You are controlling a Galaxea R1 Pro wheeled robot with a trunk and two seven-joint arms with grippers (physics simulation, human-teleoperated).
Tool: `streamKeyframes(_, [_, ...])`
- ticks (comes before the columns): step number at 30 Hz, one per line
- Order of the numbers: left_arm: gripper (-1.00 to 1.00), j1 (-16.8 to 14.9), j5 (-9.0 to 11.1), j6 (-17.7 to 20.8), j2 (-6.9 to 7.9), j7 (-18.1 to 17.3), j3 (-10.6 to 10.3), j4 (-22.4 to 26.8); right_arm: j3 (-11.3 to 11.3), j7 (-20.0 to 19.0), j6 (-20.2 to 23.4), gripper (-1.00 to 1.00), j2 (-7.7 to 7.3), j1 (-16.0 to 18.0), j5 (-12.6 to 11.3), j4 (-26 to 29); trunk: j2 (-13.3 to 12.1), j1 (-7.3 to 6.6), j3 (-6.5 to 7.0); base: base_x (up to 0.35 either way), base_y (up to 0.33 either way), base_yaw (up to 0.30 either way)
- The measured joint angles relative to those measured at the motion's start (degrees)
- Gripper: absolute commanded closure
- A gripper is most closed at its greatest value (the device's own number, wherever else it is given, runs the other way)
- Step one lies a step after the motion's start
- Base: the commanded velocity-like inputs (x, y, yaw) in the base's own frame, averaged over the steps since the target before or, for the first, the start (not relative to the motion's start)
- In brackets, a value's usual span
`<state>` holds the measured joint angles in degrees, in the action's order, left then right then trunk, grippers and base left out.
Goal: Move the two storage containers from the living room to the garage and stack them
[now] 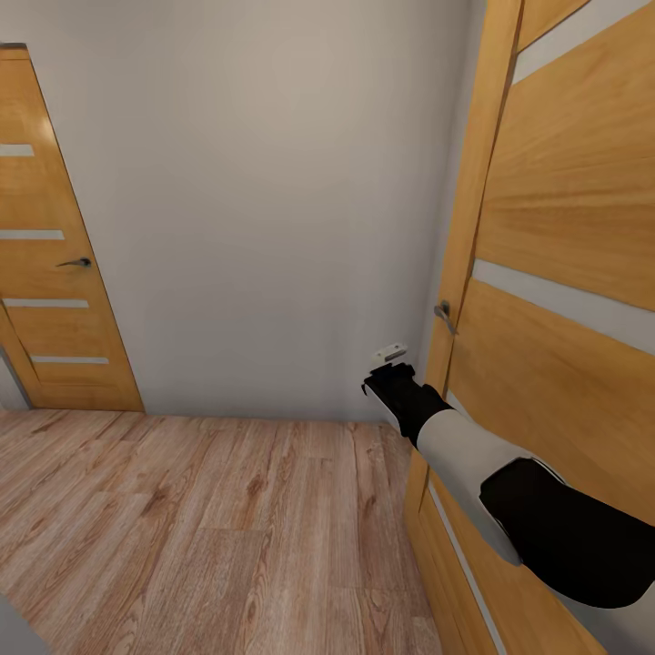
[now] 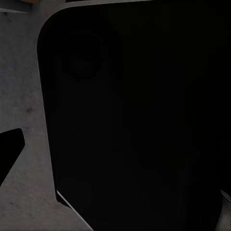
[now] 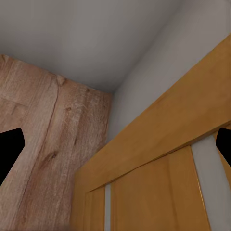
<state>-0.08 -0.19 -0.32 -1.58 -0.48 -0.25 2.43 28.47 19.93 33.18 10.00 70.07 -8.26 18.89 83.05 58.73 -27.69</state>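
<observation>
Right hand (image 1: 389,371) is reaching, fingers spread and gripping nothing, toward the door (image 1: 564,273), so carrying both bins is seemingly remaining.

Two orange-wood doors (image 1: 564,227) (image 1: 55,273) — frosted strips, metal handles — flank a white wall (image 1: 273,200).

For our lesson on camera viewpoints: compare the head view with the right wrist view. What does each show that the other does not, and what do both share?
Head view alone: a second orange-wood door at the left with its handle, the near door's handle, and the right gripper on its arm.

Right wrist view alone: the dark tips of the gripper's fingers at the picture's edges.

Both: the near orange-wood door, the white wall and the wood plank floor.
</observation>
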Motion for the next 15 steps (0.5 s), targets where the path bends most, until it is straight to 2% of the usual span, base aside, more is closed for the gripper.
streamKeyframes(15, [-1.00,0.0,0.0,0.0,0.00,0.0,0.0,0.0,0.0,0.0,0.0,-1.00,0.00,0.0,0.0,0.0,0.0,0.00,0.00,0.000,0.000,0.000])
